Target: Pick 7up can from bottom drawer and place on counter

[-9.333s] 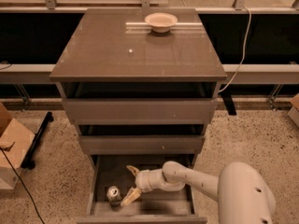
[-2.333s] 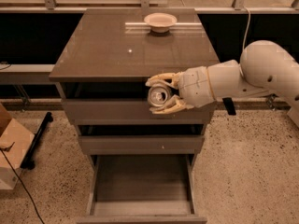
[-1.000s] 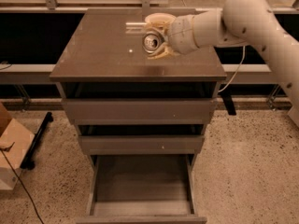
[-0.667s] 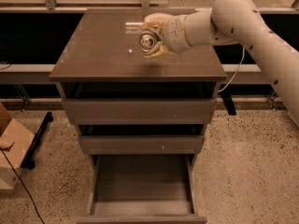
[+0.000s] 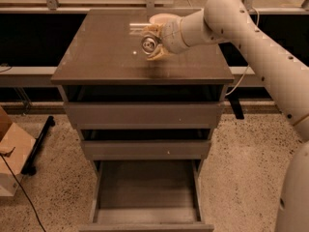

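Arm stretched out, hand (image 5: pixel 151 44) over the counter (image 5: pixel 101 52), gripping the 7up can (image 5: pixel 148 45).

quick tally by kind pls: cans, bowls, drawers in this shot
cans: 1, the 7up can, held by the gripper over the counter
bowls: 1, the pale bowl, partly hidden behind the arm
drawers: 3, only the bottom drawer pulled out
total: 5

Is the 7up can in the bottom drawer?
No, the gripper holds the 7up can over the counter; the open bottom drawer shows no can.
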Robot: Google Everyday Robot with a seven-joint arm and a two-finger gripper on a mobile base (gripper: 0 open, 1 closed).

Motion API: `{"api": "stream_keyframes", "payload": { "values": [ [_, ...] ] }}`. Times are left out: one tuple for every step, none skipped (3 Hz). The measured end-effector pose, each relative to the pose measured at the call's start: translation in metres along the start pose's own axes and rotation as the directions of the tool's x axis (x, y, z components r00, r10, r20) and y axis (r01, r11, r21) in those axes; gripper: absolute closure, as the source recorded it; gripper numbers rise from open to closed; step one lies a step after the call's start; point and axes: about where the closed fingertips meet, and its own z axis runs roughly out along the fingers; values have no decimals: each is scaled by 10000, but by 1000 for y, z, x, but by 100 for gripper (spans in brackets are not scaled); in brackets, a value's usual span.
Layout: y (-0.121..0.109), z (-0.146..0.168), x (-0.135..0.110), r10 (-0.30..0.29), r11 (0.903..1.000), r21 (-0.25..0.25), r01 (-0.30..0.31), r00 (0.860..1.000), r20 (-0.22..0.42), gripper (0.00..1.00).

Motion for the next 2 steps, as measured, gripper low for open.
{"api": "stream_keyframes", "payload": {
  "values": [
    [-5, 12, 11, -35, 9998, -190, 30, 9996, -267, 84],
    [-13, 22, 16, -97, 9991, -418, 79, 9990, -433, 60]
  ]
}}
